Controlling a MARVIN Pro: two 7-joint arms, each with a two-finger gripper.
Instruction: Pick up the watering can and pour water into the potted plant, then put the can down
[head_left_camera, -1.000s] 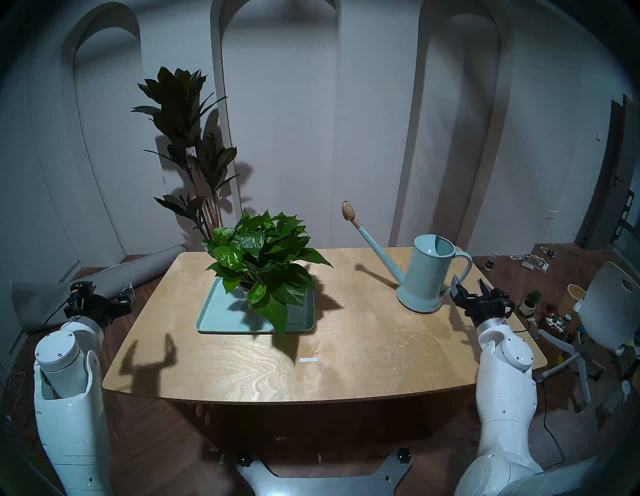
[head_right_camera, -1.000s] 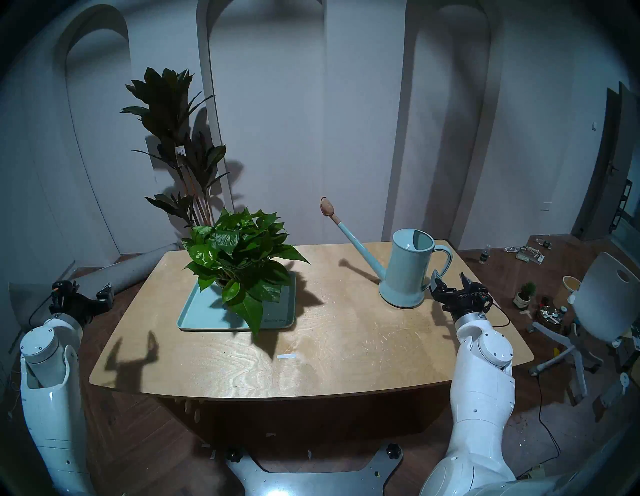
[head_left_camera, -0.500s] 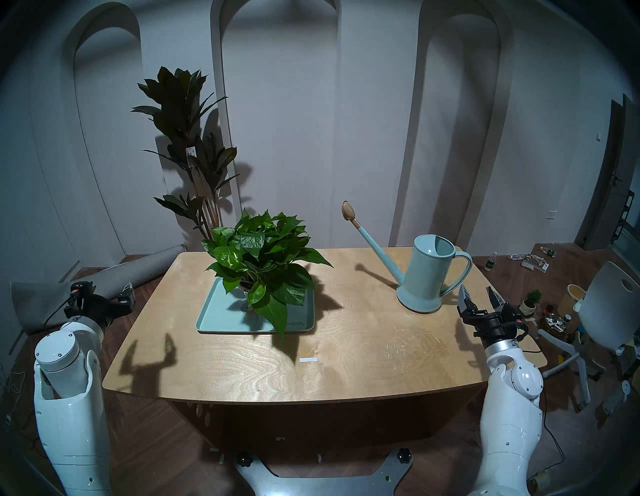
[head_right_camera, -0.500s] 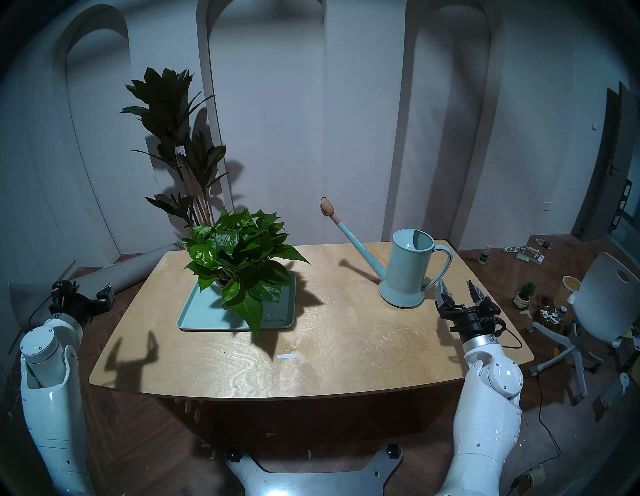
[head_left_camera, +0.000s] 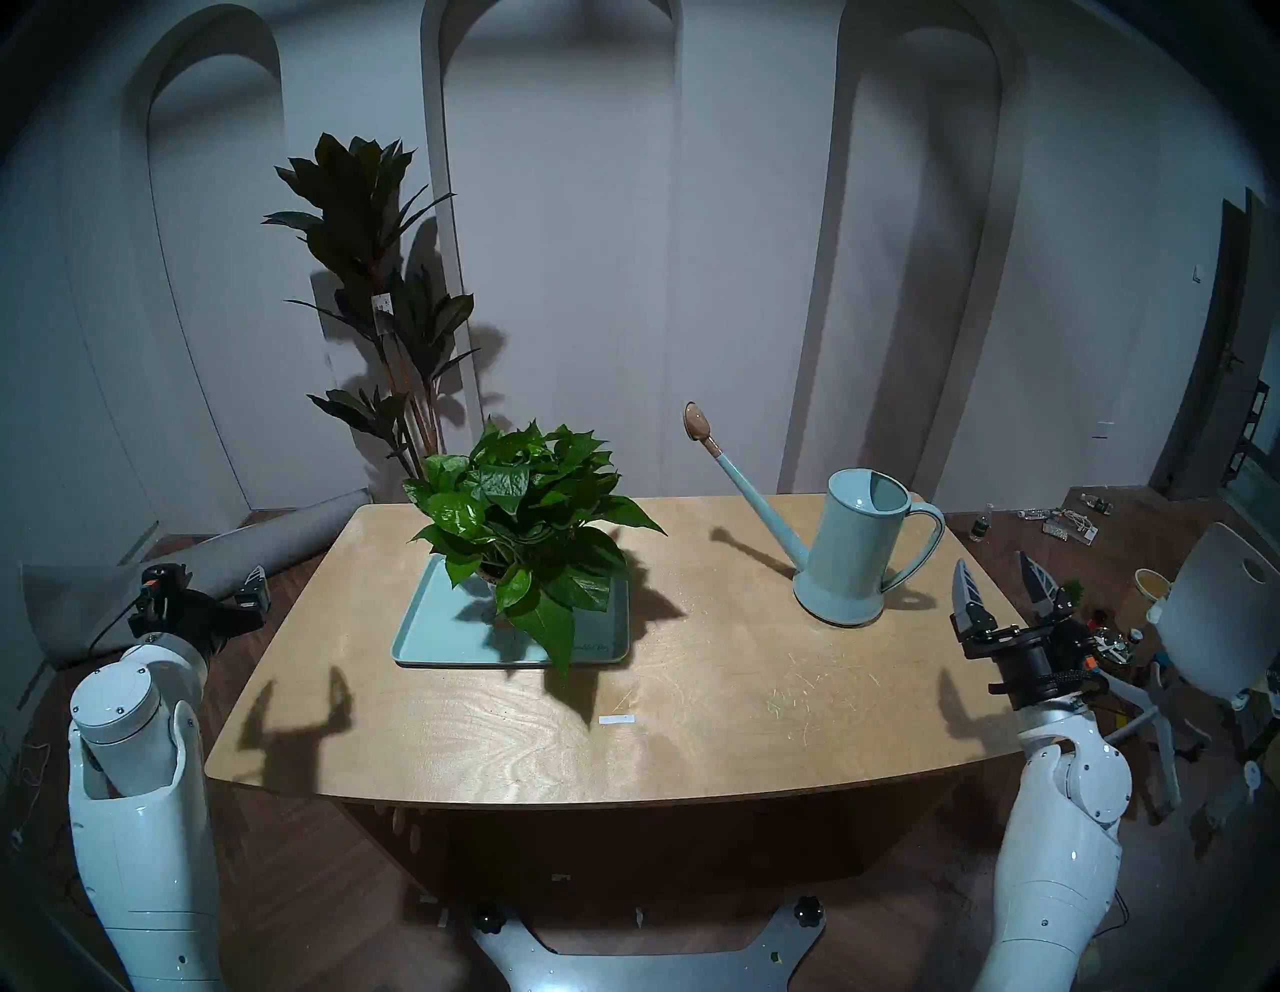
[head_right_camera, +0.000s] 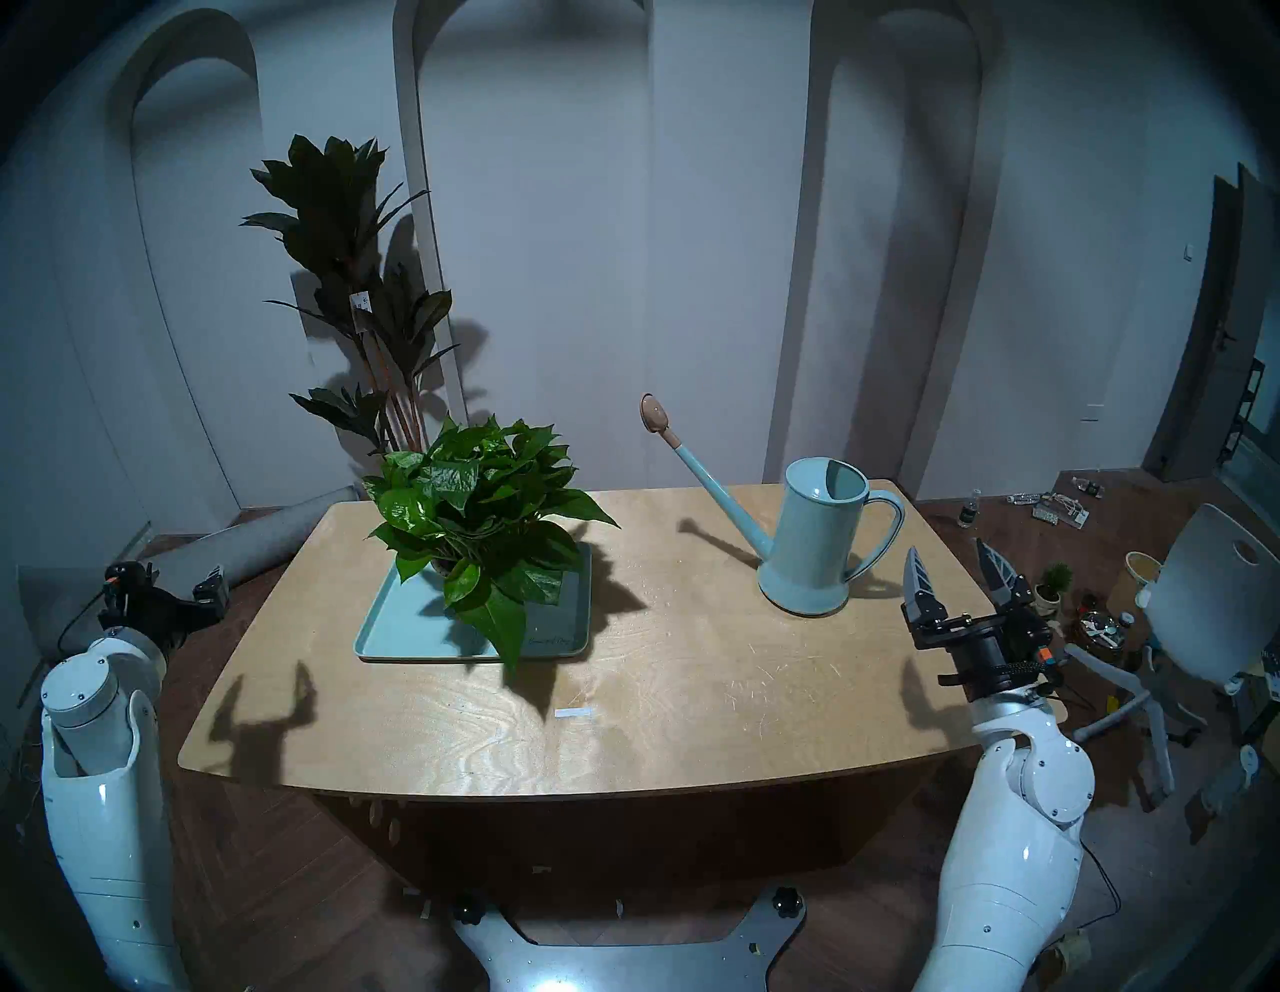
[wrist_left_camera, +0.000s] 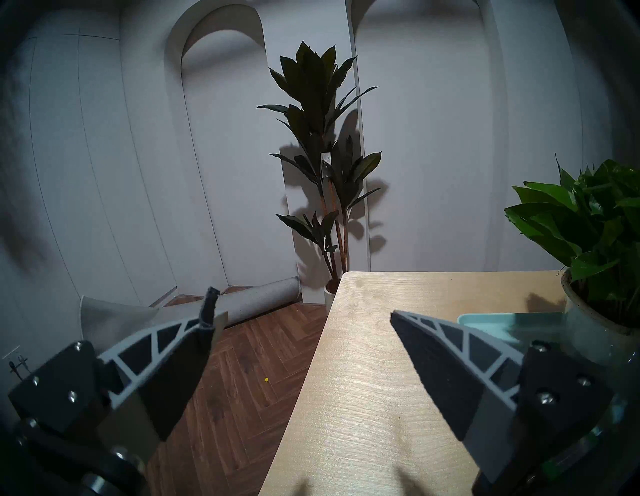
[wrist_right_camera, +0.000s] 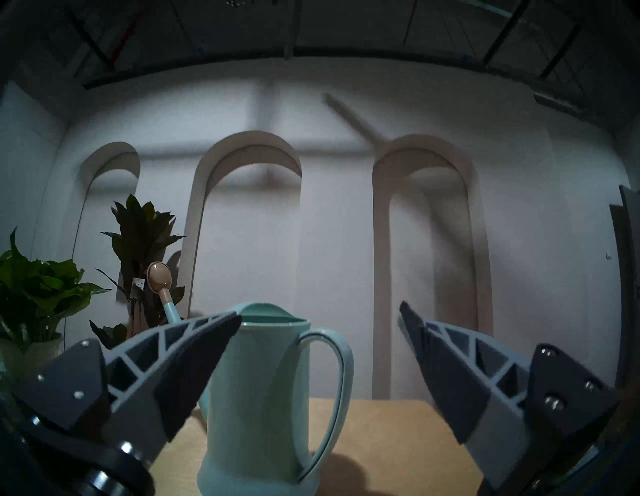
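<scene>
On the wooden table (head_left_camera: 692, 727) you have one watering can (head_left_camera: 855, 554), standing upright near the far right corner, its loop handle (head_left_camera: 925, 547) turned to the right and its long spout (head_left_camera: 758, 509) slanting up and left to a single tan rose head (head_left_camera: 696, 421). One potted plant (head_left_camera: 523, 512) sits on one pale green tray (head_left_camera: 429, 634) toward the far left, well apart from the can. One small white strip (head_left_camera: 616, 720) lies on the bare wood nearer you.

You have two arms in view, each with one pincer. The right gripper (head_left_camera: 1004, 578) hovers over the table's right edge, just to the right of the can's handle and not touching it; its two fingers are spread wide and hold nothing. From the right wrist view you see the can (wrist_right_camera: 259, 398) between those spread fingers (wrist_right_camera: 194, 363), with the handle (wrist_right_camera: 332, 381) facing the gap. The left gripper (head_left_camera: 208, 582) hangs off the table's left side, over the floor, also released and empty; in the left wrist view its fingers (wrist_left_camera: 436, 363) frame the table's left edge (wrist_left_camera: 311, 363).

Behind the table stands one tall dark-leaved plant (head_left_camera: 374, 277) on thin reddish stems, and one grey roll (head_left_camera: 228, 561) lies on the floor to the left.

The bushy plant's pot is almost wholly hidden by leaves from the head views; both wrist views show part of it, cut off at the frame edge. You cannot tell whether the can holds water. The clutter on the floor at right, beside one white chair (head_left_camera: 1219, 623), is too small and dim to name.
</scene>
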